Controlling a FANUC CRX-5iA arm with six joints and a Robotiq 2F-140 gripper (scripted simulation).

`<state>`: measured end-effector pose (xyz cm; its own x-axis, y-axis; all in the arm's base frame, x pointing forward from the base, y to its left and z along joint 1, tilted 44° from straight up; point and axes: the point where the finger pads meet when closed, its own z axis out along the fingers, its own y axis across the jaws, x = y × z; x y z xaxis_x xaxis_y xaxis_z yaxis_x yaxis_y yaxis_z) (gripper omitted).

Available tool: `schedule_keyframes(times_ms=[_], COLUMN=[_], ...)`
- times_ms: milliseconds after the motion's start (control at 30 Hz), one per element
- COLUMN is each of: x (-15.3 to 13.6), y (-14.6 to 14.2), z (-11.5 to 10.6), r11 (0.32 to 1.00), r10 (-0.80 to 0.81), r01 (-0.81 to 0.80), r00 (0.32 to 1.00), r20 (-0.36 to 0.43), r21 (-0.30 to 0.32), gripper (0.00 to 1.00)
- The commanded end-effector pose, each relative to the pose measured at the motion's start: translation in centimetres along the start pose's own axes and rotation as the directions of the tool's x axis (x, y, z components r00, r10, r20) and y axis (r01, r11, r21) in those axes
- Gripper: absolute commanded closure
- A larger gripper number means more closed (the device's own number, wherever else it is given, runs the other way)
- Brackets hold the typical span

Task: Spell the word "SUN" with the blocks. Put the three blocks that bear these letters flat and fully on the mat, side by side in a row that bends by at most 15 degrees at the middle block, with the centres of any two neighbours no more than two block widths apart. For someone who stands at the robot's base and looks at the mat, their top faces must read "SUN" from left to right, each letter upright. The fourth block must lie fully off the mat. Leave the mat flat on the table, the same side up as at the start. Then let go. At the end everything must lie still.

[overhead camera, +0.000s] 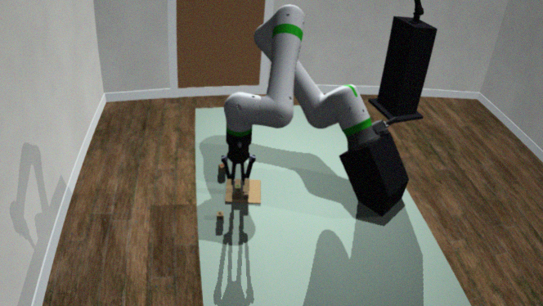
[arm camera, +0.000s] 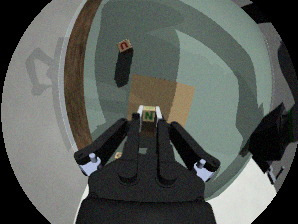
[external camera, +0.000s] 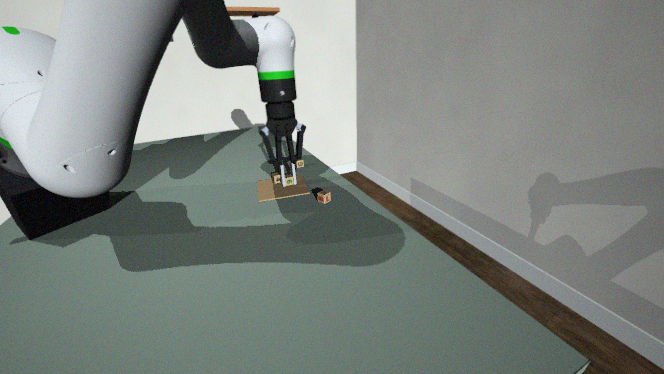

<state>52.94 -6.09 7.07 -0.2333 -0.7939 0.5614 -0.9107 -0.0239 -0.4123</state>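
The tan mat (overhead camera: 244, 189) lies on the table; it also shows in the exterior view (external camera: 282, 190) and in the wrist view (arm camera: 162, 99). My gripper (external camera: 288, 181) stands upright over the mat's left part, and its fingers are shut on a block with a green letter (arm camera: 149, 116), low on the mat. A second block (external camera: 276, 177) sits on the mat right beside it. A block with a red letter (external camera: 324, 196) lies off the mat on the table. Another block (external camera: 300, 163) lies off the mat behind the gripper. The green letter is an N.
The arm's dark base (overhead camera: 374, 176) stands at the table's right side. The table's left edge (overhead camera: 197, 196) runs close to the loose blocks, with wooden floor beyond it. A dark cabinet (overhead camera: 405, 65) stands at the back right.
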Motion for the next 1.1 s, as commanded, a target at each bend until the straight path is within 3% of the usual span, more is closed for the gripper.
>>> schedule_keyframes(times_ms=[0, 133, 200, 400, 533, 1067], x=[0.0, 0.0, 0.0, 0.0, 0.0, 0.1], y=[0.0, 0.0, 0.0, 0.0, 0.0, 0.0], z=[-0.8, -3.1, -3.1, -7.6, -9.4, -9.8], r11=[1.0, 1.0, 1.0, 1.0, 1.0, 1.0], r10=[0.0, 0.0, 0.0, 0.0, 0.0, -0.031], r01=[0.0, 0.0, 0.0, 0.0, 0.0, 0.031], r00=[1.0, 1.0, 1.0, 1.0, 1.0, 1.0], r20=[0.0, 0.0, 0.0, 0.0, 0.0, 0.0], r21=[0.0, 0.0, 0.0, 0.0, 0.0, 0.0], gripper=[0.87, 0.87, 0.87, 0.87, 0.87, 0.87])
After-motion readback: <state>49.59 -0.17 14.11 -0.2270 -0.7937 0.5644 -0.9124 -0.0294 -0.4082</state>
